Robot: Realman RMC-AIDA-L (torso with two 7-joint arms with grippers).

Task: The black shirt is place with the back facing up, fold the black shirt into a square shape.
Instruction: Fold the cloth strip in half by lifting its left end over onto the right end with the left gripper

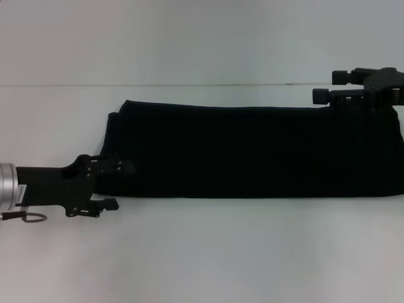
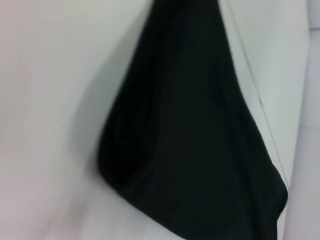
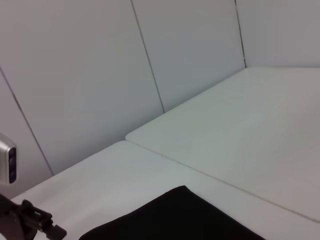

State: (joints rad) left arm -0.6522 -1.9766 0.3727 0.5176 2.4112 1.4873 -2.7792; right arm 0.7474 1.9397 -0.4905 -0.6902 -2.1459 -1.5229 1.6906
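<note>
On the table [image 1: 202, 252], the black shirt [image 1: 252, 151] (a long band) lies between two wide pincers.

We're looking down on a smooth, matte white tabletop [image 1: 202, 252], evenly lit, with only soft shadows on it. Behind its far edge we see a second white table surface. From the right wrist view, we also see a wall [image 3: 75, 75] of flat panels split by thin dark vertical seams, and the second white table surface [image 3: 240, 135] adjoins the first along a straight joint.
</note>
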